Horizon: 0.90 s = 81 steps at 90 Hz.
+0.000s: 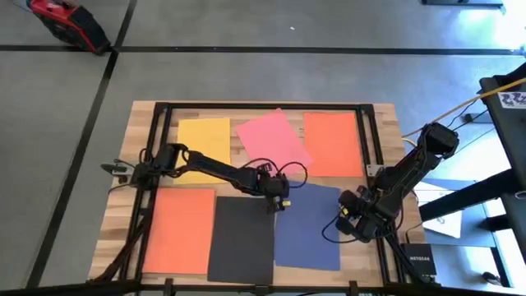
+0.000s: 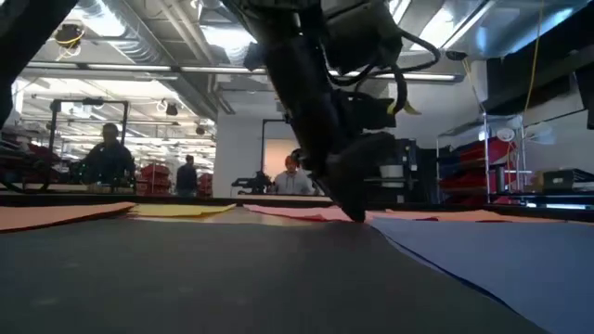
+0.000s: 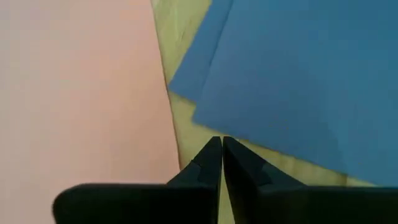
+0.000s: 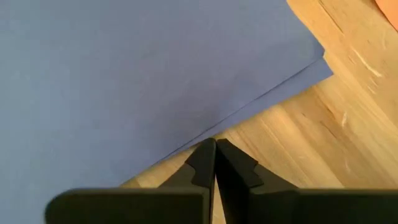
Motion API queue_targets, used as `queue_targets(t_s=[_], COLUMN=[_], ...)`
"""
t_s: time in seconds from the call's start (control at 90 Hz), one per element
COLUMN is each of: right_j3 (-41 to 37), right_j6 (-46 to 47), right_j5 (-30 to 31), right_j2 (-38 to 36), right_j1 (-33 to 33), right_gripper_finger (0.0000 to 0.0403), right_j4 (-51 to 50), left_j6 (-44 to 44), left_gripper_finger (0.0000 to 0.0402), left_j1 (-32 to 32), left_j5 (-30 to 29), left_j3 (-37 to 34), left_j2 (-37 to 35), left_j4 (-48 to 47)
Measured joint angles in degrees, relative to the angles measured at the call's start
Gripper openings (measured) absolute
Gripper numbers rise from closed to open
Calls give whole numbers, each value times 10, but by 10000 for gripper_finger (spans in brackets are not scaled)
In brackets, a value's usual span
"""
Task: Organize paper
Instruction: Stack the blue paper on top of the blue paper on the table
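Observation:
Two dark blue sheets (image 1: 308, 226) lie stacked slightly askew at the near right, beside a black sheet (image 1: 242, 238) and an orange sheet (image 1: 179, 230). Along the far side lie yellow (image 1: 204, 140), pink (image 1: 271, 140) and orange (image 1: 333, 144) sheets. My left gripper (image 3: 221, 144) is shut, its tips over bare wood between the pink sheet (image 3: 81, 93) and the blue sheets' far left corner (image 3: 186, 87). My right gripper (image 4: 214, 146) is shut at the blue stack's right edge (image 4: 186, 144). My left gripper comes slanting down from the table's left. In the low view its shut tip (image 2: 357, 213) reaches table level where the pink, black and blue sheets meet; I cannot tell whether it touches paper or wood. My right gripper's shut tips stand at the lower blue sheet's edge (image 4: 196, 142); I cannot tell whether they touch it.
Black frame rails (image 1: 160, 148) run along the table's left, far and right sides. A small dark box (image 1: 419, 263) sits off the near right corner. Bare wood (image 4: 323, 143) shows right of the blue stack. People stand in the room behind (image 2: 109, 153).

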Motion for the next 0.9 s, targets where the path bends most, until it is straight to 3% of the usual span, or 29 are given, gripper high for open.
queue_targets(t_s=[0.9], right_j3=[0], right_j6=[0], right_j5=[-3], right_j2=[0], right_j1=[0], right_gripper_finger=[0], right_j4=[5], left_j6=[31], left_gripper_finger=[0], left_j1=[25], left_j5=[-11], left_j3=[15], left_j2=[17], left_j4=[13])
